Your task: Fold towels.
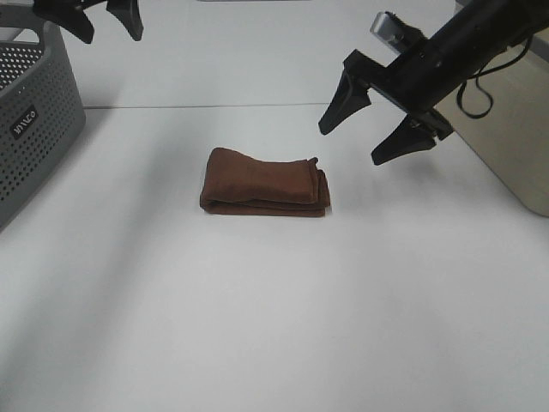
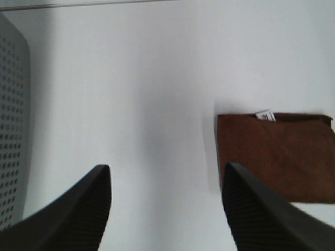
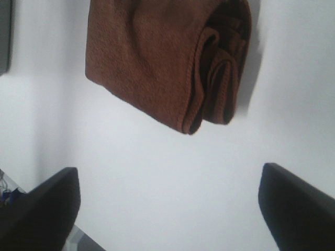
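The reddish-brown towel [image 1: 264, 182] lies folded into a thick small rectangle on the white table, near the middle. It shows in the left wrist view [image 2: 276, 156] with its small white tag [image 2: 265, 115] at one edge, and in the right wrist view [image 3: 167, 57] with its layered folded end visible. My left gripper [image 1: 107, 21] is open and empty, high at the back left, far from the towel. My right gripper [image 1: 364, 133] is open and empty, raised above the table just right of the towel.
A grey perforated basket [image 1: 30, 112] stands at the left edge of the table. A beige box-like unit [image 1: 515, 129] stands at the right, behind the right arm. The white table [image 1: 274, 326] stretches bare toward the front.
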Action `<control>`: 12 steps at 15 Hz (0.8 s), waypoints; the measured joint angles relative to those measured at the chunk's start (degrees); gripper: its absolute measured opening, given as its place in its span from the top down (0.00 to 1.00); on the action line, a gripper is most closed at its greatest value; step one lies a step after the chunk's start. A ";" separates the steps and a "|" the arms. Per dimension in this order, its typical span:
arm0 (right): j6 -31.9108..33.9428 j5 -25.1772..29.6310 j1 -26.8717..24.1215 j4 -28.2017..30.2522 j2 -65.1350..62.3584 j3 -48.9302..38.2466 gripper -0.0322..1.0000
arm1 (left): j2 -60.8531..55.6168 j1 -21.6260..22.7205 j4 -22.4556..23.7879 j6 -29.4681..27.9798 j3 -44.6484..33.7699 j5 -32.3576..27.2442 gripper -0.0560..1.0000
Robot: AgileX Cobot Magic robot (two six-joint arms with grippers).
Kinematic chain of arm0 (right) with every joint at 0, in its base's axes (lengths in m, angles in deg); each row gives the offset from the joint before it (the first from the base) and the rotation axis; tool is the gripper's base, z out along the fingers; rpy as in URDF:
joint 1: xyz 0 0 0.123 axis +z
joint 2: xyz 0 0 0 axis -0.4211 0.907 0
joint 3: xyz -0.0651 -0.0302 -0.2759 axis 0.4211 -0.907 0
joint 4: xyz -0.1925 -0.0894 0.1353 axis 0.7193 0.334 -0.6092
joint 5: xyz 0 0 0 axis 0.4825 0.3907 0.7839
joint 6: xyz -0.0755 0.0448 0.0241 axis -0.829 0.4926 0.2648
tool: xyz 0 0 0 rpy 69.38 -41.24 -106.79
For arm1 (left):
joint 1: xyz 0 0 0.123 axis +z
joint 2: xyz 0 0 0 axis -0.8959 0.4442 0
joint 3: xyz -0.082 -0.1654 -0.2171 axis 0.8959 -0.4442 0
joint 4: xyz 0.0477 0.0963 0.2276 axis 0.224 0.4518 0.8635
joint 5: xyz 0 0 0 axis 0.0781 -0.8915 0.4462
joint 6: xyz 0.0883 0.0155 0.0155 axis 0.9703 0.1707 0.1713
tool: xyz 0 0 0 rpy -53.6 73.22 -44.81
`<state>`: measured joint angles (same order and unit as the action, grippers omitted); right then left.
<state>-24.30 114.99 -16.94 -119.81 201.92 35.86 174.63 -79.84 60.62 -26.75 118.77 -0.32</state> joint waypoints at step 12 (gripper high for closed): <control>11.29 7.85 0.00 23.20 -33.52 -5.39 0.13 | -38.22 -1.15 2.86 6.47 -28.71 -5.50 0.38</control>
<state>-13.01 122.84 -16.94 -96.61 168.40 30.47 136.42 -80.99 63.49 -20.28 90.07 -5.82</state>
